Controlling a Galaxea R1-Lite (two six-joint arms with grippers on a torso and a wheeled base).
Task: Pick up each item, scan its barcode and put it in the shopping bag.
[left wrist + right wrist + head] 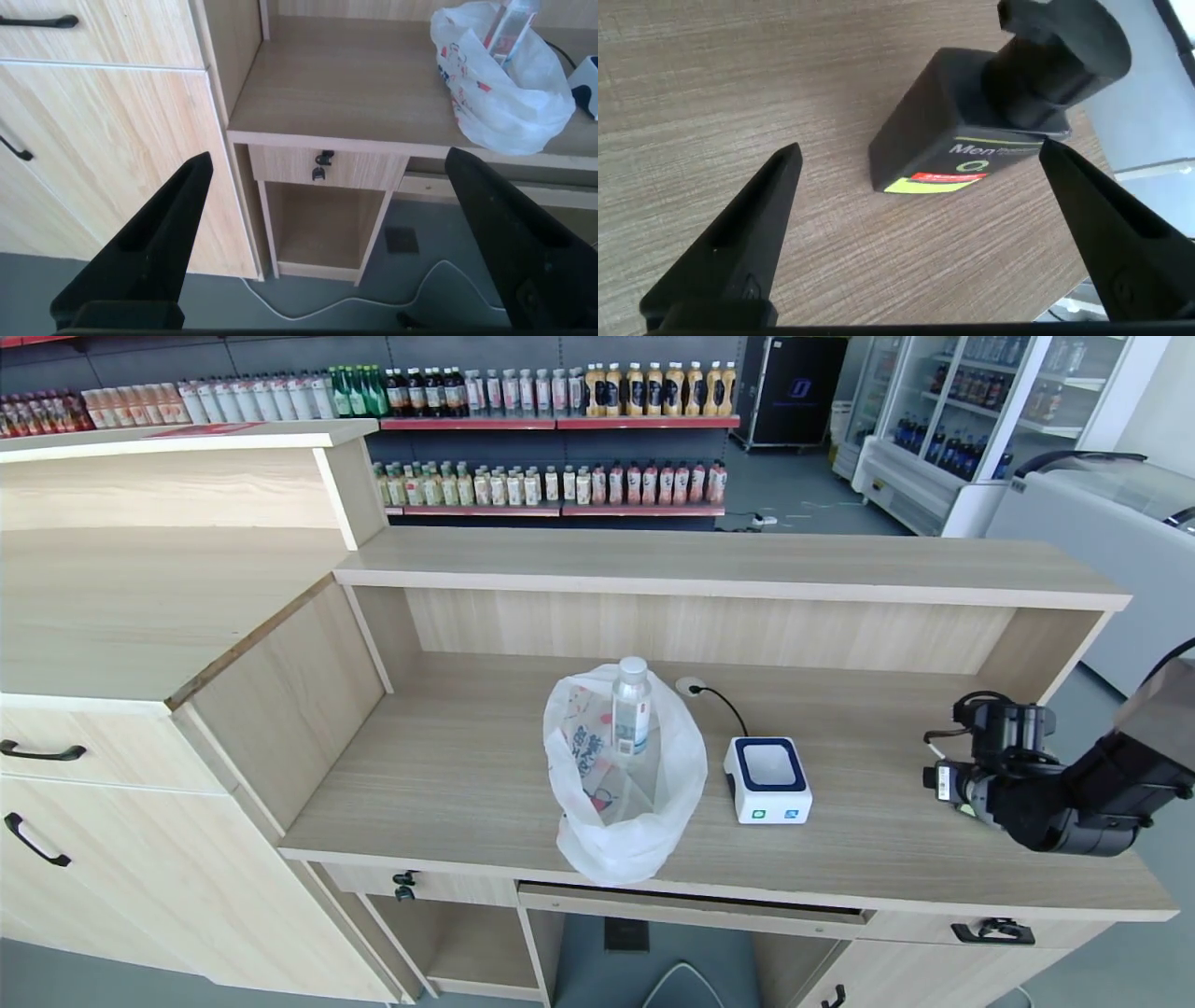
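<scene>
Ok, so one item is already sorted: a clear drink bottle [632, 709] stands upright inside the white shopping bag [625, 803] in the middle of the tabletop [467, 775]. The barcode scanner [767, 779] sits just right of the bag, window facing up.

I reckon I'm at the pickup step for the next item. My right tool [922, 159] hangs over the right end of the tabletop, spread wide with nothing in it. Right under the gap, a dark grey toiletry bottle [971, 121] with a black cap stands upright.

Next move as I see it: drop down, pinch the body across its narrow side, then carry it left to the scanner. I can't tell where its barcode is, so it may need turning.

My left tool [329, 161] is also wide open and empty, parked low off the near left corner.

View-wise, the right wrist view is where I get the dark bottle and how it lines up with the fingers. The head view gives me the bag-and-scanner layout. The left wrist view adds the keyed drawer [322, 168] under the tabletop.
</scene>
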